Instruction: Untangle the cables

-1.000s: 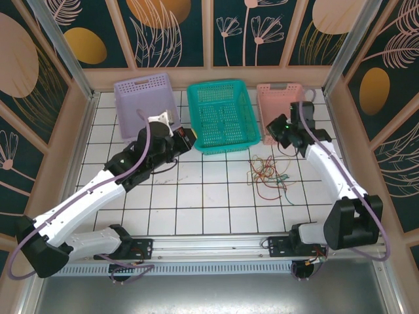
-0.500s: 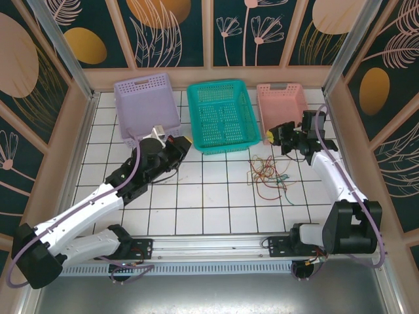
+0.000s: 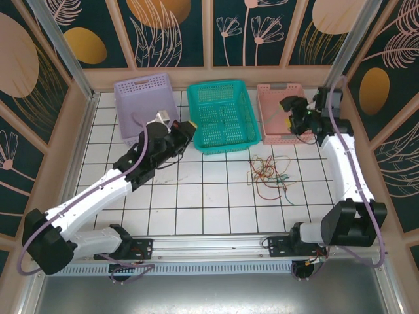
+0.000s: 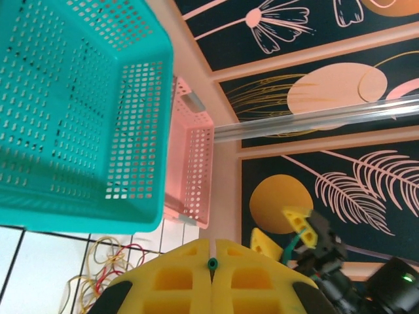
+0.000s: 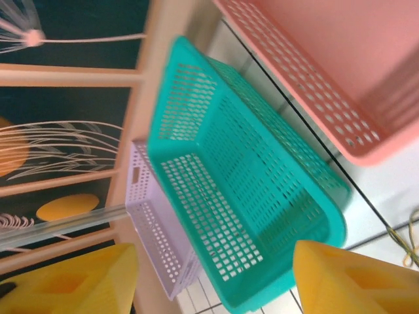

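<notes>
Overhead view of a white tiled table (image 3: pixel 196 196) with three baskets along the far edge: lilac (image 3: pixel 141 88), teal (image 3: pixel 194 121) and pink (image 3: pixel 262 111). Most of the cables (image 3: pixel 267 175) lie in one loose knot on the tiles, near the front of the pink basket and well apart from both grippers. Red, green, yellow and darker strands loop over one another, and one green wire is separate from the heap, up at the grippers. The left gripper (image 3: pixel 184 128) hovers at the near left corner of the teal basket. Its yellow pads are pressed together with a thin green wire between them. The right gripper (image 3: pixel 289 111) is raised over the pink basket, its two yellow fingers spread wide and gripping nothing. In the left wrist view a short green line shows beside those fingers; it is part of the green wire. The teal basket's mesh floor looks bare in both wrist views. The pink basket's floor is partly hidden by the right arm, but the basket looks empty. Judging by the size of the knot, most of the work is left to do: the strands have to be teased apart one by one, and neither tool is near them.
</notes>
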Robot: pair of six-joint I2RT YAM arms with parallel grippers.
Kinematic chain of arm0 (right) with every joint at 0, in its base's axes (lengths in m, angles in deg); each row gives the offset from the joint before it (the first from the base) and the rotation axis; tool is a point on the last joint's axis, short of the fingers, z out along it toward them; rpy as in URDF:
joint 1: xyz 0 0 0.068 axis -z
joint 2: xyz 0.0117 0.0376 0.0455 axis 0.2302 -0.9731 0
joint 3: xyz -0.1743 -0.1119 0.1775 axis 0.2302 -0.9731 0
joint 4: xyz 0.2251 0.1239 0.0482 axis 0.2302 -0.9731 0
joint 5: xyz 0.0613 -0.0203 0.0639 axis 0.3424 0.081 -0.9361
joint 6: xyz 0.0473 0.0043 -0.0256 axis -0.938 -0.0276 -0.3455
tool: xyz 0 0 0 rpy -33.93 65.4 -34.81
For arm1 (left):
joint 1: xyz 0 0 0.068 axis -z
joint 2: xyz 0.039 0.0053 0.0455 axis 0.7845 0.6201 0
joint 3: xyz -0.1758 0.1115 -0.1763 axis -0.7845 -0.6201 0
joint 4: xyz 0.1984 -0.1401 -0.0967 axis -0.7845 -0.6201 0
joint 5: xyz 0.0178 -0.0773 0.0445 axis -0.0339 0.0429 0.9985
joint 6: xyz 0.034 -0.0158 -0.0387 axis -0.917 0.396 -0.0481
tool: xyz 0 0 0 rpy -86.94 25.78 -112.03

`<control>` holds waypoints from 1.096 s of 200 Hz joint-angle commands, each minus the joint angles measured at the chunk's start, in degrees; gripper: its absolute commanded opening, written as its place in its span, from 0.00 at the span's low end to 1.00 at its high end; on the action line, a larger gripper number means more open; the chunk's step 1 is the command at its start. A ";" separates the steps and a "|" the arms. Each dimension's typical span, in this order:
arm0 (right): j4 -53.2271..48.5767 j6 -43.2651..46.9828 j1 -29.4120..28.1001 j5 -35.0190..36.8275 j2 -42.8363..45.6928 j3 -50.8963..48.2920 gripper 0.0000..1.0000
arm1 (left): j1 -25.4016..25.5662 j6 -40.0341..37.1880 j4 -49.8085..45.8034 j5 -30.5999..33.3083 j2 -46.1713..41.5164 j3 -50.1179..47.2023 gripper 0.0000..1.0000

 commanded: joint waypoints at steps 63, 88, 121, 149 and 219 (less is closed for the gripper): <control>11.58 -10.35 -17.74 8.36 16.04 -13.48 0.68 | -0.35 2.94 5.18 -1.62 8.45 5.38 0.00; 10.28 -10.28 -20.41 15.12 16.65 -11.59 0.71 | -0.41 2.02 2.10 -1.17 10.15 7.90 0.00; 0.49 -5.59 -9.18 15.11 15.17 -5.26 0.78 | -0.45 0.67 -4.74 1.25 9.81 9.82 0.00; -3.32 -0.23 -0.72 12.54 13.32 1.77 0.79 | -1.01 2.64 -9.00 3.23 8.80 9.29 0.00; -3.24 2.55 -16.32 18.16 19.44 -4.60 0.75 | -3.57 14.64 -5.01 1.13 12.55 9.58 0.00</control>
